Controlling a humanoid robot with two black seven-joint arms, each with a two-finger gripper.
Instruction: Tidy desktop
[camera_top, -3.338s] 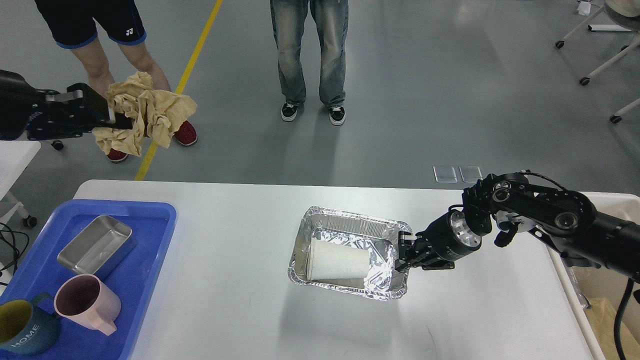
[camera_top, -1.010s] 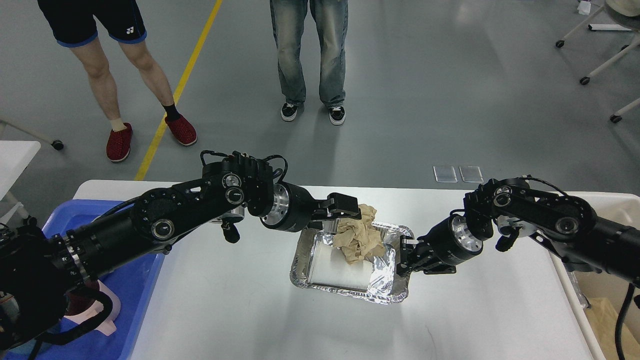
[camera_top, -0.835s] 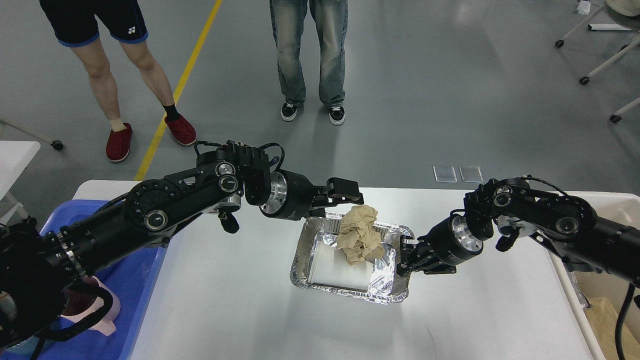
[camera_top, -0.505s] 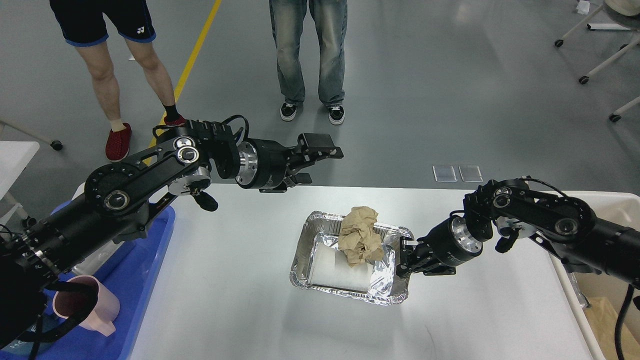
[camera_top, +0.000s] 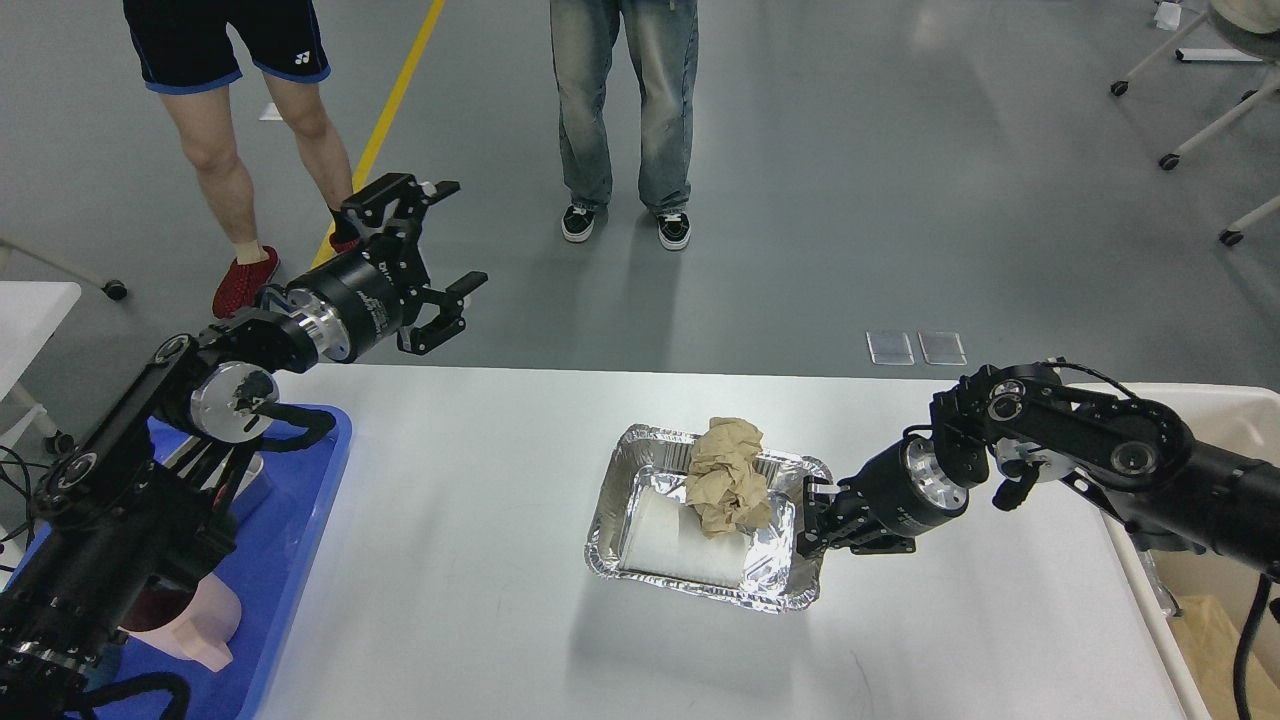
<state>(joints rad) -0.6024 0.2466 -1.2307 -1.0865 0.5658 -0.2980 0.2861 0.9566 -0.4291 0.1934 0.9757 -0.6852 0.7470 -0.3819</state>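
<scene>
A silver foil tray sits in the middle of the white-grey desktop. A white paper cup lies on its side in it, with a crumpled brown paper ball on top. My right gripper is shut on the foil tray's right rim. My left gripper is open and empty, raised above the desktop's far left edge, well away from the tray.
A blue tray at the left holds a pink mug, mostly hidden by my left arm. Two people stand beyond the table. A bin with brown paper shows at the right edge.
My left gripper let go of the brown paper into the foil tray, then drew back up and to the far left. The right gripper stayed on the tray rim.
</scene>
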